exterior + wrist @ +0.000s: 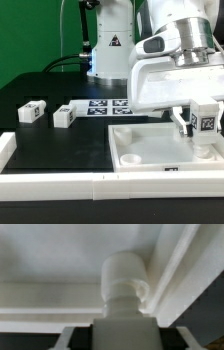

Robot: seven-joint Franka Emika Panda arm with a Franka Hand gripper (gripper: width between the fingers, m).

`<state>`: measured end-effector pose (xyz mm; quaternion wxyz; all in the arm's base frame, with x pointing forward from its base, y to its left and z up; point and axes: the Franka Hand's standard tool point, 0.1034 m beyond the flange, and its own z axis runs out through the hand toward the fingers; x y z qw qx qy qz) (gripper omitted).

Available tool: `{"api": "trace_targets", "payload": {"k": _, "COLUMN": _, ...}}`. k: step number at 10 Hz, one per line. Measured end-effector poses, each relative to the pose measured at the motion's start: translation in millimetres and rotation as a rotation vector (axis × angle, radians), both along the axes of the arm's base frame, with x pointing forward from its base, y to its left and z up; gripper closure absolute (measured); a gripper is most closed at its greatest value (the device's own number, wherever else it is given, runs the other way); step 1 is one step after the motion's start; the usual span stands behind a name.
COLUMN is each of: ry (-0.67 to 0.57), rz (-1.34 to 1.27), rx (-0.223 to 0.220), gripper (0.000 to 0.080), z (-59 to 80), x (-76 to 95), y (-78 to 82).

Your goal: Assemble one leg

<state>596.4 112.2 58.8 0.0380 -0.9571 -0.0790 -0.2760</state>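
Leg, a small stubby white plastic block, clamped between the two fingers of the gripper; the claw pinches it from both sides. One face carries a black-and-white square tag turned toward the exterior camera. In the wrist view the leg appears as a stepped white peg, with a narrower neck pointing into the panel's round corner socket. It is held over the corner of the white panel at the exterior view's right, just beside the raised rim. Whether its tip touches the panel floor cannot be told.

The panel lies flat on a black table, its rims upward. At the exterior view's left, well apart from the panel, lie a spare leg and a second spare leg, each with a tag. The marker board lies flat behind them, between the spare legs and the arm's base. White border strips edge the table's near side. A green backdrop fills the exterior view's left.
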Motion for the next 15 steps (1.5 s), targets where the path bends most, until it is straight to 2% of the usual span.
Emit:
{"api": "trace_targets", "payload": {"k": 3, "ry": 0.021, "rz": 0.006, "rx": -0.002, "gripper": 0.0506, "z": -11.6, "x": -4.9, "y": 2.8}}
{"api": "trace_targets", "payload": {"k": 7, "ry": 0.013, "rz": 0.005, "rx": -0.001, "gripper": 0.0506, "z": -11.7, "x": -3.2, "y": 2.9}}
{"api": "trace_targets", "payload": {"k": 8, "ry": 0.027, "rz": 0.007, "rx": -0.002, "gripper": 0.0411, "z": -14.1, "x": -4.8, "y": 3.2}}
{"api": "trace_targets", "payload": {"k": 9, "ry": 0.028, "rz": 0.007, "rx": -0.002, "gripper": 0.0411, "z": -14.3, "x": -4.9, "y": 3.2}}
{"api": "trace_targets", "payload": {"k": 10, "ry": 0.029, "rz": 0.007, "rx": -0.002, "gripper": 0.0227, "z": -14.5, "x": -5.0, "y": 3.2}}
{"api": "trace_targets", "payload": {"k": 11, "ry": 0.029, "rz": 0.007, "rx": -0.002, "gripper": 0.0227, "z": -14.6, "x": -5.1, "y": 3.2}}
{"api": "trace_targets", "payload": {"k": 12, "ry": 0.029, "rz": 0.007, "rx": -0.002, "gripper": 0.0167, "z": -14.7, "x": -5.1, "y": 3.2}}
{"api": "trace_targets", "payload": {"k": 15, "ry": 0.029, "rz": 0.007, "rx": -0.002, "gripper": 0.0150, "z": -14.8, "x": -5.2, "y": 3.2}}
